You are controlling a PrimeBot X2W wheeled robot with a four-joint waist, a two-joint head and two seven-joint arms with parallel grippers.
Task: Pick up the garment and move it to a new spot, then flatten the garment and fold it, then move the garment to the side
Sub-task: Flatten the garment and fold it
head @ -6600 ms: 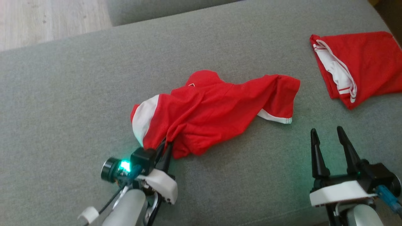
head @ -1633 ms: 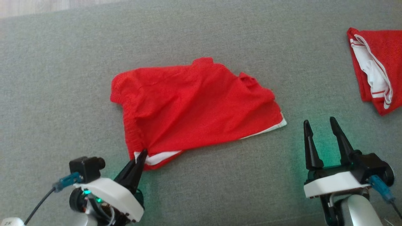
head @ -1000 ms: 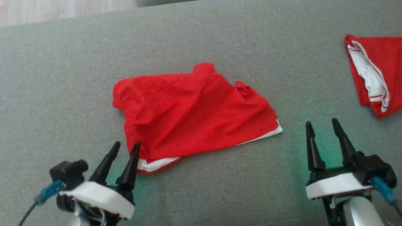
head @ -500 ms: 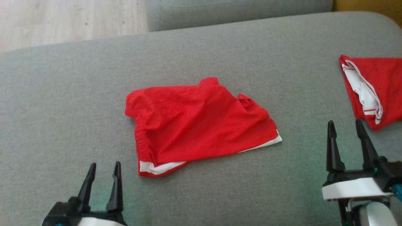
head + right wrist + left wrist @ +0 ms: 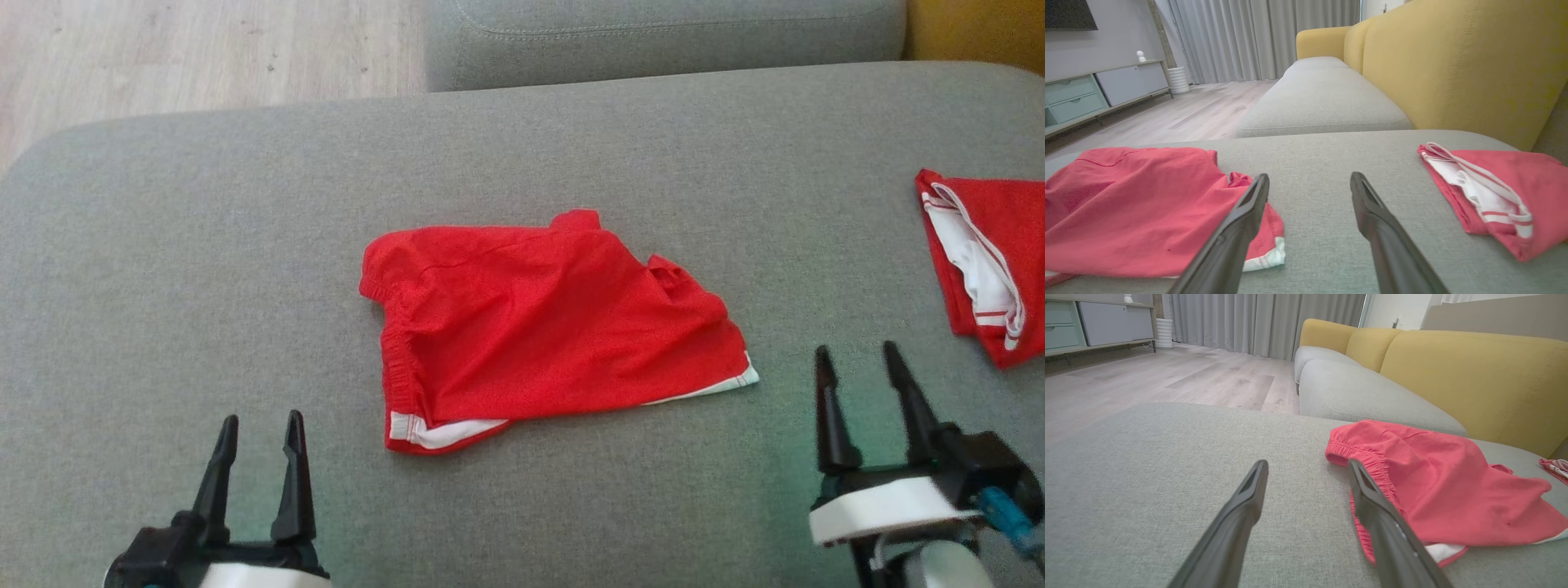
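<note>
The red garment lies rumpled on the grey cushion. Left gripper near its waistband, right gripper near its hem, both spread wide, holding nothing

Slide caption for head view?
Red shorts on grey cushion; left gripper and right gripper open, empty; second red garment at right.

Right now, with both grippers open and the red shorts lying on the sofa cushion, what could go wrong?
The red shorts lie rumpled, with layers stacked at the white hem; the left gripper may pinch only one layer. The folded red garment lies near the right gripper; a wide sweep could snag it.
</note>
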